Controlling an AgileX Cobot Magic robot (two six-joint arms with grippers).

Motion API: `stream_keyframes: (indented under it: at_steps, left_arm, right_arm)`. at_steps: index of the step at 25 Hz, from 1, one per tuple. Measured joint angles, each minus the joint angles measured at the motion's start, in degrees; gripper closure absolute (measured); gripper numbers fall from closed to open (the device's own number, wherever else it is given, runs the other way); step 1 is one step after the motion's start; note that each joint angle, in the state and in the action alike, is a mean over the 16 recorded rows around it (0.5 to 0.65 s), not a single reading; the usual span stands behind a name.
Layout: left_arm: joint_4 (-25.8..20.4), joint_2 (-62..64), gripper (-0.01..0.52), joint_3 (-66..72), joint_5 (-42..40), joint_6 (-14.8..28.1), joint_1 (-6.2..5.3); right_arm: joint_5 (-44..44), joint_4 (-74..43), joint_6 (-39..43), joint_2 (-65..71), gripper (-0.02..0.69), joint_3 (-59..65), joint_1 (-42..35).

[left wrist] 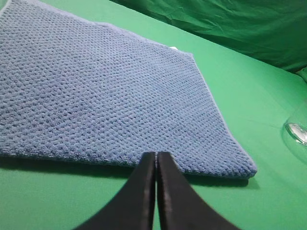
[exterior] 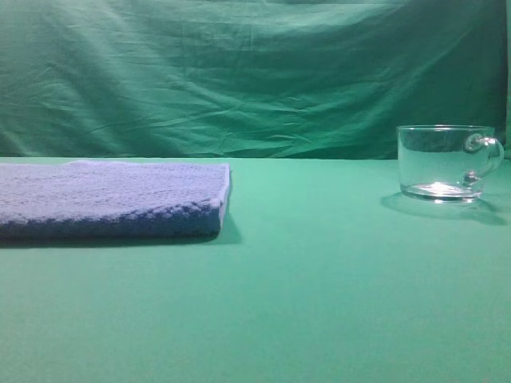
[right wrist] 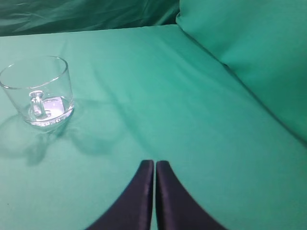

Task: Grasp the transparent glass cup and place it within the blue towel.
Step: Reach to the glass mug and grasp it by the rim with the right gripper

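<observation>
The transparent glass cup (exterior: 447,162) stands upright on the green cloth at the right, its handle to the right. It also shows in the right wrist view (right wrist: 38,91), far left, handle facing the camera. Its edge shows at the right border of the left wrist view (left wrist: 298,129). The blue towel (exterior: 112,199) lies flat at the left, and fills most of the left wrist view (left wrist: 105,96). My left gripper (left wrist: 156,154) is shut and empty, just before the towel's near edge. My right gripper (right wrist: 154,163) is shut and empty, well apart from the cup. Neither gripper shows in the exterior view.
A green cloth covers the table (exterior: 319,303) and hangs as a backdrop (exterior: 239,72). A raised fold of green cloth (right wrist: 259,62) rises at the right of the right wrist view.
</observation>
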Motion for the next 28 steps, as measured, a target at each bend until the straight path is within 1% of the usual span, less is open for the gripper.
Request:
stream_keyframes:
  at_steps: [15, 20, 24, 28]
  left_arm:
    - [0.0, 0.0, 0.514, 0.0, 0.0, 0.0, 0.0]
    - [0.0, 0.0, 0.514, 0.0, 0.0, 0.0, 0.0]
    - [0.0, 0.0, 0.514, 0.0, 0.0, 0.0, 0.0]
    - [0.0, 0.0, 0.514, 0.0, 0.0, 0.0, 0.0]
  right_arm:
    - [0.0, -0.1, 0.0, 0.0, 0.665, 0.0, 0.0]
    - [-0.3, -2.0, -0.4, 0.0, 0.665, 0.0, 0.0]
    - [-2.9, -3.6, 0.7, 0.0, 0.665, 0.0, 0.0]
    - [-8.4, -5.0, 3.0, 0.0, 0.665, 0.0, 0.0]
